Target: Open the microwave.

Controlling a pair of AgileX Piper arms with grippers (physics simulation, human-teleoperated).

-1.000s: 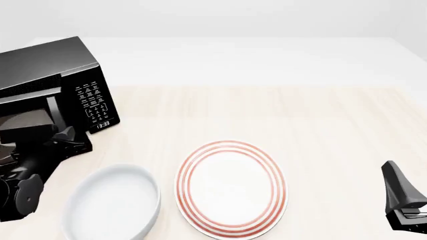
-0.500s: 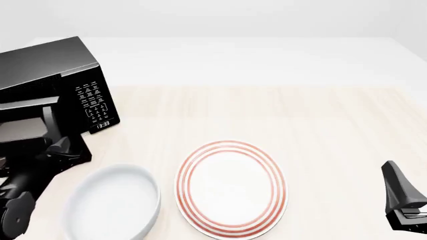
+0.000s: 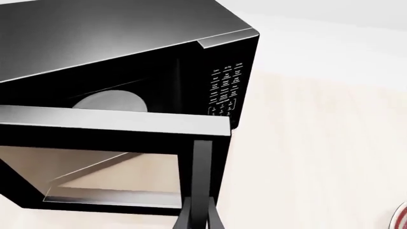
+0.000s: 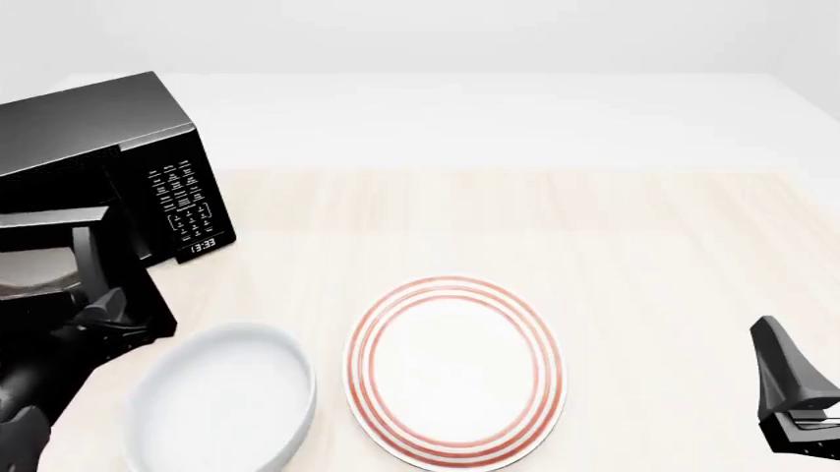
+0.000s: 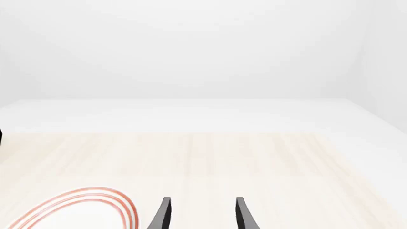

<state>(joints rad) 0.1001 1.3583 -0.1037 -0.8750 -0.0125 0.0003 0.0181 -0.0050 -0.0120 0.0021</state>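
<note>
Wood table (image 4: 630,246): microwave (image 4: 118,147) door ajar, left gripper (image 3: 198,210) clamps handle (image 3: 201,167); right gripper (image 5: 200,214) parted, empty.

The glossy black microwave (image 4: 125,147) sits at the counter's (image 4: 630,236) far left, its dark glass door (image 3: 114,157) swung partly open, keypad and clock facing forward.

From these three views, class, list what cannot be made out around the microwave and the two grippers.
- Left gripper: cut off by the left wrist view's edge at the door handle; grip unclear.
- Microwave: left part beyond the front view's edge; door hinge unseen.
- Keypad: labels too small to read.
- Right gripper: only fingertips show in its wrist view.
</note>
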